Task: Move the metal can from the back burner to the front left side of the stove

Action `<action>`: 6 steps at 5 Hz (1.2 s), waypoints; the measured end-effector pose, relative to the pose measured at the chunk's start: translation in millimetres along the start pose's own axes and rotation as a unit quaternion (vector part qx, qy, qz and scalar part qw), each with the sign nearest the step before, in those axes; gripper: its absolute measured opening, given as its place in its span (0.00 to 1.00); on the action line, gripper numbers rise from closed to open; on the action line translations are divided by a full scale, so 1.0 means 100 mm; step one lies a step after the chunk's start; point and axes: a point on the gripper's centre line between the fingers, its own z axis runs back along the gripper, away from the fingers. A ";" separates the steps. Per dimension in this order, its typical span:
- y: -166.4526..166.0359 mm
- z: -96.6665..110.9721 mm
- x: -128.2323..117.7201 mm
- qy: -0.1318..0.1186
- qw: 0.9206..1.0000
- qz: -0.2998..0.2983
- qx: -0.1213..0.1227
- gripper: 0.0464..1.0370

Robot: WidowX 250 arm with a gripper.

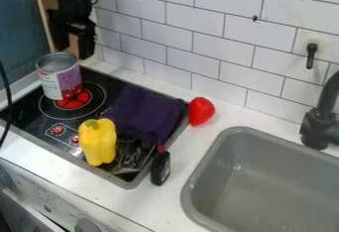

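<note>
The black gripper (73, 45) hangs at the upper left, open, with its fingers pointing down and nothing held between them. Just below it, a metal can (59, 77) with a purple, white and red label stands upright on the stove's rear left burner. Right of the can, a dark purple cloth (142, 112) lies across the stove top. In front of the cloth stands a yellow bell pepper (98, 142). A red strawberry (200, 111) rests on the counter by the cloth's right edge. A small black bottle (160, 167) with a red tip stands at the stove's right edge.
The black stove top (28, 112) has a raised grey rim. A grey sink (228, 176) is at the lower right, with a black faucet (319, 127) behind it. White wall tiles (218, 47) bound the counter at the back.
</note>
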 end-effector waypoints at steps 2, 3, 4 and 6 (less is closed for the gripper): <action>-0.08 -0.30 -0.40 0.066 0.998 0.003 -0.013 0.96; -0.15 -0.31 -0.63 0.089 0.996 0.009 -0.009 0.96; -0.23 -0.24 -0.80 0.099 0.995 0.016 -0.013 0.96; -0.22 -0.20 -0.93 0.107 0.994 0.035 -0.016 0.96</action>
